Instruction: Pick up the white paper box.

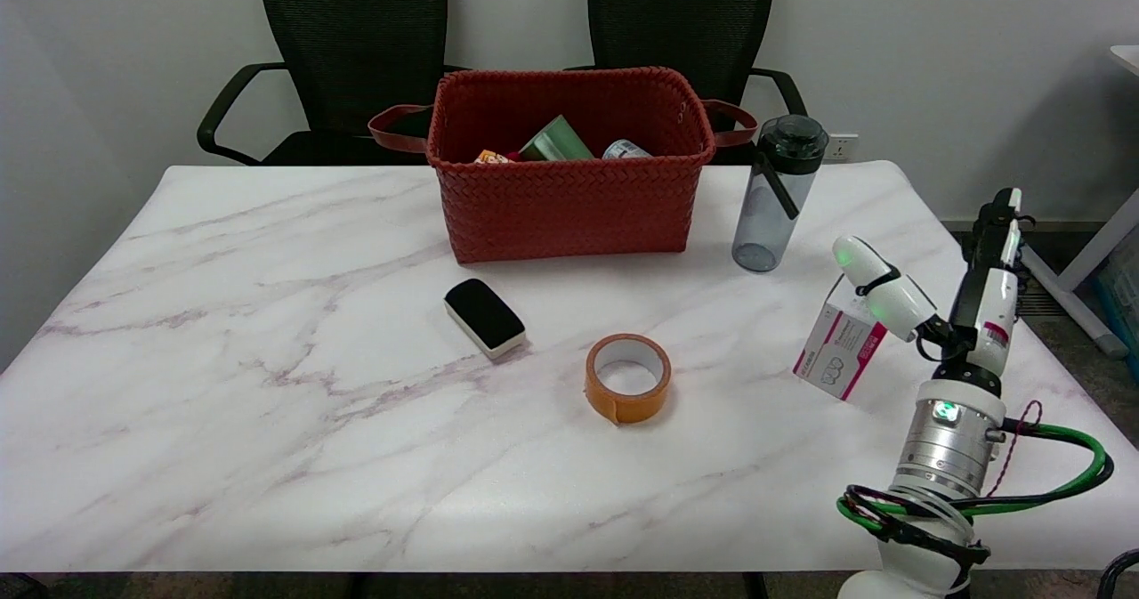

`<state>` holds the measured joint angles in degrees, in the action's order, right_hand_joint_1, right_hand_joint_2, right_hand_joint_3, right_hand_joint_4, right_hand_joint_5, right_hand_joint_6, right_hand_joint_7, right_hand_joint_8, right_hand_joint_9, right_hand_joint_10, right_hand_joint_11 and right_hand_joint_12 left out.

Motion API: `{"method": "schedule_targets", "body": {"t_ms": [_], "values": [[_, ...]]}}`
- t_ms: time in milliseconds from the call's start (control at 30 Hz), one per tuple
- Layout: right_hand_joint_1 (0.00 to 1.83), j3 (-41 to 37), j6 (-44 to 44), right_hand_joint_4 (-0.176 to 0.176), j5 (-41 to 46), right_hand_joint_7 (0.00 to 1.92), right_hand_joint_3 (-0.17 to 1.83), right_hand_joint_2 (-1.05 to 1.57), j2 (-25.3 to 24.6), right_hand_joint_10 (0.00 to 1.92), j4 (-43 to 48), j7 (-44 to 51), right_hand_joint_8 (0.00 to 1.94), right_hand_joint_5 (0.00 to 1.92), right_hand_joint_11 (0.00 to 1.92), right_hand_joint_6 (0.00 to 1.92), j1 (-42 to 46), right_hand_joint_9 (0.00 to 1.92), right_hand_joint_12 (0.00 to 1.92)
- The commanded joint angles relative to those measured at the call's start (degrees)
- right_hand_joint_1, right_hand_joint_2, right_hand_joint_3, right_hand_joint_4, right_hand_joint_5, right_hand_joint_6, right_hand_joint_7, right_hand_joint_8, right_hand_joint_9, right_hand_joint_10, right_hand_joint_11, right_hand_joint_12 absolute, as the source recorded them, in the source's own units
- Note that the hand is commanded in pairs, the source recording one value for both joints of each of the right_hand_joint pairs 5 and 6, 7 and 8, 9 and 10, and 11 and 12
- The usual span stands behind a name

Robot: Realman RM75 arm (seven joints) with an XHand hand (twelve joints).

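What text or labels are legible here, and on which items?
None reads clearly.
White paper box: magenta band with white print and small lines above it, too blurred to read.
Items in the red basket: printed packaging, too small to read.
Water bottle, tape roll, eraser: no visible text.

On the marble tabletop (267,332), the right hand (925,314) is at the white paper box (835,352), one finger in the air above its top edge while the box stands tilted. A roll of orange tape (627,376), a black eraser (484,317), a grey bottle (772,194) and a red woven basket (569,198) sit farther left.
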<state>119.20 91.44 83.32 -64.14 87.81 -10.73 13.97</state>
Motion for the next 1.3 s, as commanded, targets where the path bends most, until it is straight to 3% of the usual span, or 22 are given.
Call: {"method": "schedule_targets", "body": {"t_ms": [33, 633, 1300], "values": [[0.84, -0.6, -4.9, 0.000, 6.2, 0.07, -0.17, 0.63, 0.8, 0.08, -5.0, -8.6, 0.07, 0.00, 0.16, 0.00, -1.2, 0.08, 0.16], [0.81, -0.5, -12.6, 0.000, 8.3, 0.00, -0.17, 0.55, 2.1, 0.00, -4.4, -11.0, 0.00, 0.00, 0.09, 0.00, 0.7, 0.00, 0.09], [0.78, -0.1, -13.2, 0.000, 8.9, 0.00, -0.17, 0.58, 1.7, 0.00, -4.0, -11.4, 0.00, 0.00, 0.03, 0.00, 3.2, 0.00, 0.03]]}}
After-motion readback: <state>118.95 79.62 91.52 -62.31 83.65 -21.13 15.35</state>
